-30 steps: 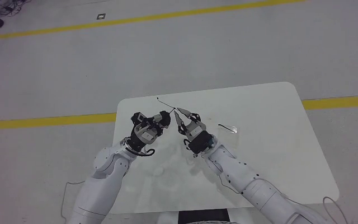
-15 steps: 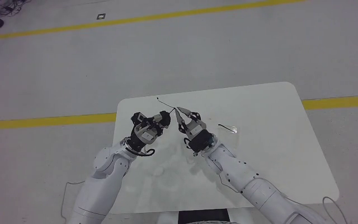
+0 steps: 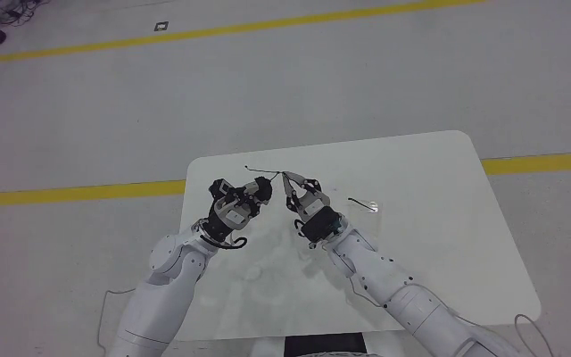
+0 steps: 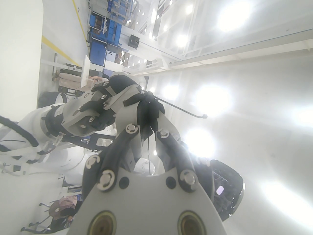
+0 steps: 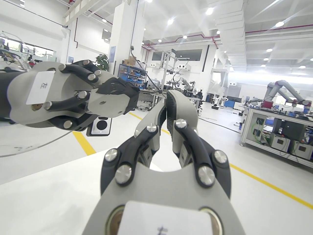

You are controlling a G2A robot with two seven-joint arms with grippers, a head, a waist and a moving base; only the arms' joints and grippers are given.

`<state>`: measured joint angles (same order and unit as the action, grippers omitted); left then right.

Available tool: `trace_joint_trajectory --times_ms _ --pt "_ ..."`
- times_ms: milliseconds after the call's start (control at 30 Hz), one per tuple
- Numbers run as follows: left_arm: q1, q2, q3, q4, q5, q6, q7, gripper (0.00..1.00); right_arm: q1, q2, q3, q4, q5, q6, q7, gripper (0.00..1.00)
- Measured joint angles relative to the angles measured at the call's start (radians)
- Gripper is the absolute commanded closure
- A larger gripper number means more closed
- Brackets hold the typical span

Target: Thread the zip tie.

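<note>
Thin black plastic zip tie [image 3: 263,170] hangs in the air above the white table [image 3: 428,178]. Your grey right gripper [image 3: 285,181]: jaws clenched on one end, probably to steer it for threading. Your left gripper [image 3: 264,185]: black-taped jaws pressed together just beside the strap; you cannot tell whether they pinch it.

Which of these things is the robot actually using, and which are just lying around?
In use: black zip tie, held between the left gripper and right gripper.
Lying about: a thin dark strip, perhaps a spare tie, on the white table.
</note>
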<state>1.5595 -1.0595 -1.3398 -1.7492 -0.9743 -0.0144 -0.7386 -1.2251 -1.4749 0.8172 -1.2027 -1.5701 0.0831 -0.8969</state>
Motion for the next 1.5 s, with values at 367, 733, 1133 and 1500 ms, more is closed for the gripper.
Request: trace_joint_trajectory --times_ms 367,733,1133,1500 --pt "0.0 0.0 0.0 0.0 0.0 0.0 0.0 1.0 -0.006 0.002 0.0 0.013 0.0 0.01 0.005 1.0" --pt "-0.004 -0.004 0.011 -0.015 0.011 -0.004 0.023 1.0 -0.013 0.01 0.0 0.011 0.0 0.014 0.015 1.0" --pt "0.005 -0.006 0.005 -0.027 0.008 -0.008 0.022 1.0 -0.016 0.025 -0.008 0.006 0.0 0.031 0.034 1.0" --pt "0.014 -0.007 -0.005 -0.046 0.002 -0.008 0.017 1.0 -0.008 0.044 -0.04 0.009 0.0 0.063 0.054 1.0"
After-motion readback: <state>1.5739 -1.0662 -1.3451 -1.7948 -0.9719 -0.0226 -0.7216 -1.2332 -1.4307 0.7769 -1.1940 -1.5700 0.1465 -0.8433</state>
